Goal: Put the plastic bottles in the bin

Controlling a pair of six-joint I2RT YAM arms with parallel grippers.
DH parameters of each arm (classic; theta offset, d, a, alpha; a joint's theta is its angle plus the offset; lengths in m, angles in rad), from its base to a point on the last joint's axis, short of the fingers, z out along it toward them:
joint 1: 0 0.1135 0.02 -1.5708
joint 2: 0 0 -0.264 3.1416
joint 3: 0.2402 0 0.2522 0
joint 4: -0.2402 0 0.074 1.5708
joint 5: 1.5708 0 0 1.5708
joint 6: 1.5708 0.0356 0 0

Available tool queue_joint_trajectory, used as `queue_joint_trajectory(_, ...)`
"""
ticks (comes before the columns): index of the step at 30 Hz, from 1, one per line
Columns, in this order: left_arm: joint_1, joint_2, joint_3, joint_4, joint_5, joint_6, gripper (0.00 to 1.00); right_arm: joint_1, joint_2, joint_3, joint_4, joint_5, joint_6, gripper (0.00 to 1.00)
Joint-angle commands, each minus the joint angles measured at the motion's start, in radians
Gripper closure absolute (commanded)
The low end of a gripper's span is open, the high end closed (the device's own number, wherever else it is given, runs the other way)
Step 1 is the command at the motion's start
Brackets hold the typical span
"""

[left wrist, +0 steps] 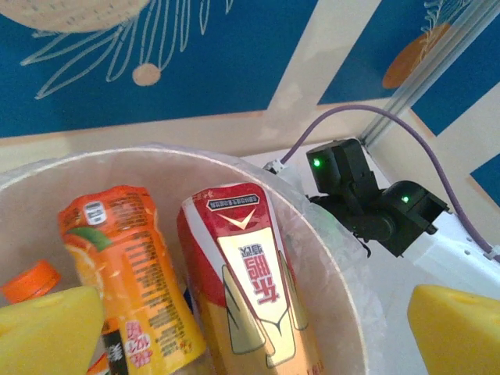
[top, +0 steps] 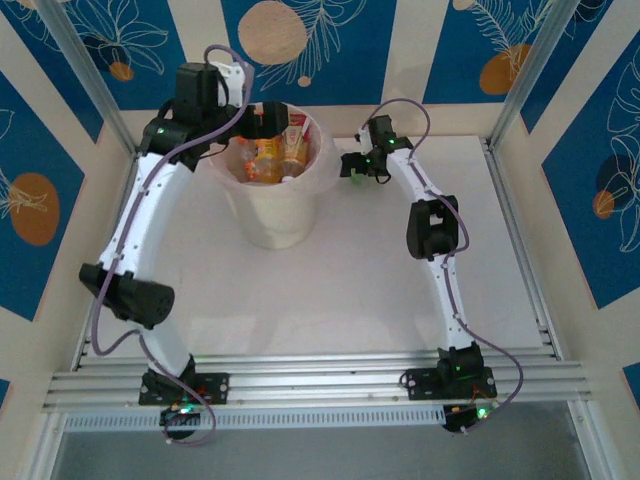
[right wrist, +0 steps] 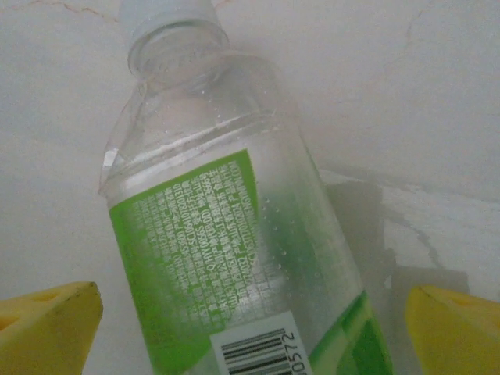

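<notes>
The bin (top: 270, 215) stands at the back left of the table, with a liner. An orange bottle (left wrist: 129, 273), a red and gold bottle (left wrist: 250, 273) and an orange cap (left wrist: 31, 281) lie inside it. My left gripper (left wrist: 254, 336) hovers open over the bin's left rim (top: 238, 135), nothing between its yellow fingers (left wrist: 47, 332). A clear bottle with a green label (right wrist: 234, 234) lies on the white table just right of the bin (top: 357, 182). My right gripper (right wrist: 254, 332) is open around it (top: 356, 168), fingers (right wrist: 457, 328) apart from its sides.
The bin's right rim (left wrist: 328, 266) curves between the left gripper and the right arm's black wrist (left wrist: 367, 203). Metal frame posts (top: 520, 70) and patterned blue walls close in the table. Bare white tabletop (top: 330, 290) stretches in front of the bin.
</notes>
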Motion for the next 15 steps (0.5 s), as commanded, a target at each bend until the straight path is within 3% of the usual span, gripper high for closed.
queue_joint_trajectory(1,0.005,-0.096,-0.067,0.052,-0.074,-0.013,0.00,0.002,0.012,0.040,-0.025,-0.036,-0.003,0.01)
queue_joint_trajectory(15,0.013,-0.344,-0.315,0.128,-0.229,-0.050,0.00,0.003,0.026,0.066,-0.123,-0.095,0.052,0.20)
